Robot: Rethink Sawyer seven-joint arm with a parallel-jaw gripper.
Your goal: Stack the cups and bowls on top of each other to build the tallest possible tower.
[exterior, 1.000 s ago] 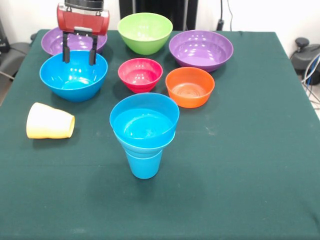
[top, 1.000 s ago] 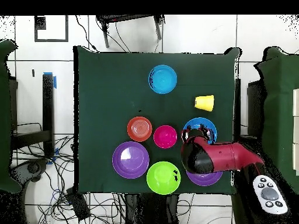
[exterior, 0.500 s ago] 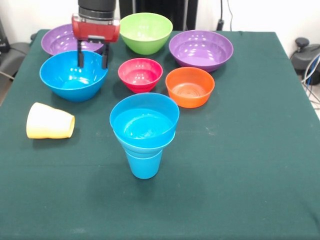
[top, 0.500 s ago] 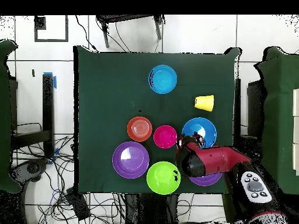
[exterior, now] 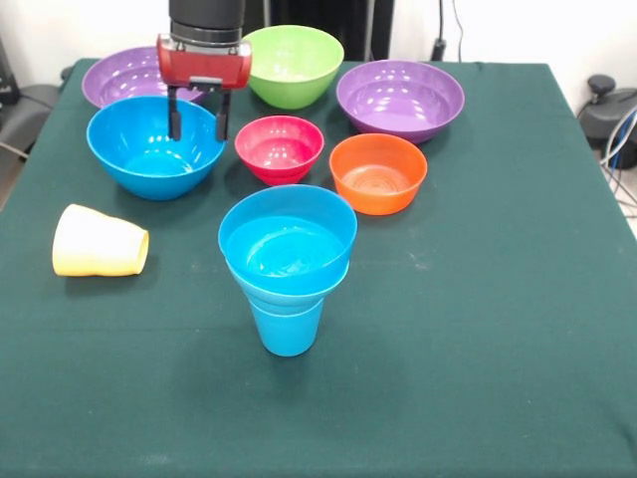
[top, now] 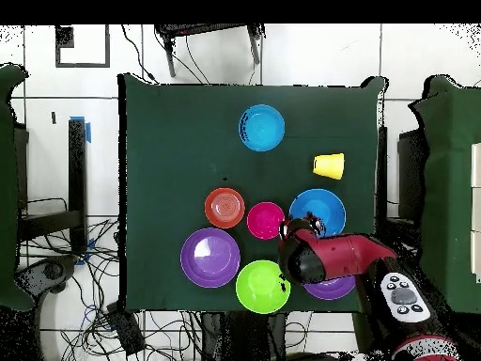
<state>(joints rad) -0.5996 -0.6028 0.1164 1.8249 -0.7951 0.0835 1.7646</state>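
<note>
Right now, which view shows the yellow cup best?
Front view: the yellow cup lies on its side, clear of everything, with its shape plain. The overhead view shows the yellow cup only as a small yellow shape beside the big blue bowl.

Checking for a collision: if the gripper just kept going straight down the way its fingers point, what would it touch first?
Most likely the big blue bowl: the open gripper hangs over its rim nearest the red bowl, though depth is hard to judge.
</note>
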